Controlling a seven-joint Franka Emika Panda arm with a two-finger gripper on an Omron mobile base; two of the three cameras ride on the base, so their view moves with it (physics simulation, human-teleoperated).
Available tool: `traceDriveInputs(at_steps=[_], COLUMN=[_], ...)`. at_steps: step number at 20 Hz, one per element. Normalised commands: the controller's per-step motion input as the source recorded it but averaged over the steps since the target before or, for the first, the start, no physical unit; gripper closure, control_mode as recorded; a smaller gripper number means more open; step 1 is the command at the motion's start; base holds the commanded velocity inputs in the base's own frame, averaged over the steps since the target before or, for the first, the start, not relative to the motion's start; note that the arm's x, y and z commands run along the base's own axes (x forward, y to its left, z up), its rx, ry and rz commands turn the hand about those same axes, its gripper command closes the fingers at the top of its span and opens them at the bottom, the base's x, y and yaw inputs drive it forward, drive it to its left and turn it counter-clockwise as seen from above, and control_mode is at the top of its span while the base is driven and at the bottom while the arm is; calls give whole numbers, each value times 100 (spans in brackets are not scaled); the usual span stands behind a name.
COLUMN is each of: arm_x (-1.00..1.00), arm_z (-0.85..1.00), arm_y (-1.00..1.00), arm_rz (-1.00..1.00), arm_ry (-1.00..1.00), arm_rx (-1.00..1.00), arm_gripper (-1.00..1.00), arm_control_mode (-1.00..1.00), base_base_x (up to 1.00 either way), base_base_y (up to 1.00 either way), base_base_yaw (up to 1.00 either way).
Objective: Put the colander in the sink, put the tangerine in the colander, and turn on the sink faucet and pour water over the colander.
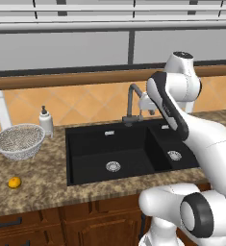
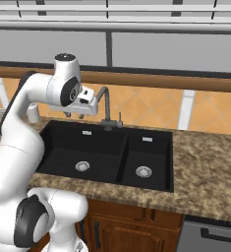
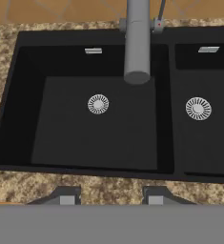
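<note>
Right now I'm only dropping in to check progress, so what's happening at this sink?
Nothing has been moved yet. The white arm hangs above the black sink, its fingers open and empty, near the faucet. Both basins are bare. The colander sits on the counter left of the sink beside the soap bottle, and the tangerine lies nearer the counter's front edge. No water runs.

round white-grey speckled mesh colander (image 1: 18,140), pale rim | small round orange-yellow tangerine (image 1: 14,182) | black rectangular double-basin sink (image 1: 88,158), silver drains | dark grey metal gooseneck faucet (image 1: 131,102) | brown mottled granite counter (image 1: 35,180) | orange diamond-tiled backsplash (image 1: 85,105)
</note>
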Motion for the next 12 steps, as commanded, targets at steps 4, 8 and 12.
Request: traceDriveInputs(at_steps=[4,8,12], arm_x=[0,0,0], arm_z=[-11,-20,-3], arm_y=[38,88,92], arm_rz=[0,0,0], arm_ry=[-3,-1,0], arm_rx=[0,-2,-1], arm_gripper=[-100,-100,-100], arm_control_mode=[-100,-100,-100], base_base_x=[0,0,0], base_base_y=[0,0,0], base_base_yaw=[0,0,0])
